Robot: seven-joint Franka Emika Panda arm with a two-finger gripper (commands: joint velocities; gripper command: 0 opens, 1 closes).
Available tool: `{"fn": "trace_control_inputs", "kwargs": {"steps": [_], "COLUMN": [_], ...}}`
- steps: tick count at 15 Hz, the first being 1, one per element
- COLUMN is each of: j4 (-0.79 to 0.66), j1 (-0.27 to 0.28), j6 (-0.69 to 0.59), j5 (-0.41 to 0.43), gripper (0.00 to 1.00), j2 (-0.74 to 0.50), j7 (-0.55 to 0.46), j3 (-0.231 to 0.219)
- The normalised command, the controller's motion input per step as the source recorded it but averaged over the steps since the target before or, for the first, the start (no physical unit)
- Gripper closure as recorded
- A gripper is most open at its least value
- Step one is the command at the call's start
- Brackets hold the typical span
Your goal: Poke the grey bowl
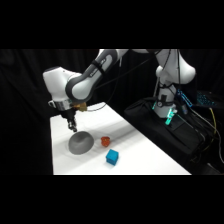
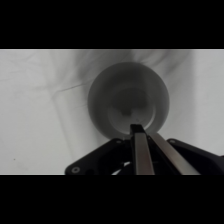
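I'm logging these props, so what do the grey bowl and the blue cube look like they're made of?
The grey bowl looks like matte plastic or ceramic: an even, dull grey with only a soft sheen in the wrist view. The blue cube looks like painted wood or plastic: flat, saturated faces. Neither can be settled.

- The side view stands off beside the tabletop [image 1: 145, 150], looking across and down on it, with the arm's base at the upper right.
- The wrist view looks steeply down past the tool [image 2: 142, 137], close over the grey bowl [image 2: 128, 97].
- Both views share the grey bowl [image 1: 80, 143] and the tabletop around it.
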Motion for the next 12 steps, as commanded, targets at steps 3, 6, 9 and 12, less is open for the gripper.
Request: {"fn": "trace_control_inputs", "kwargs": {"steps": [3, 6, 9, 12], "j4": [0.01, 0.03, 0.00, -0.17], "j1": [-0.084, -0.088, -0.048, 0.033], "j6": [0.19, 0.14, 0.13, 0.01], "j5": [0.128, 0.132, 0.077, -0.028], "gripper": [1.00, 1.00, 1.00, 1.00], "j2": [0.11, 0.10, 0.02, -0.24], "j7": [-0.25, -0.25, -0.20, -0.12], "j3": [0.090, 0.091, 0.043, -0.029]}}
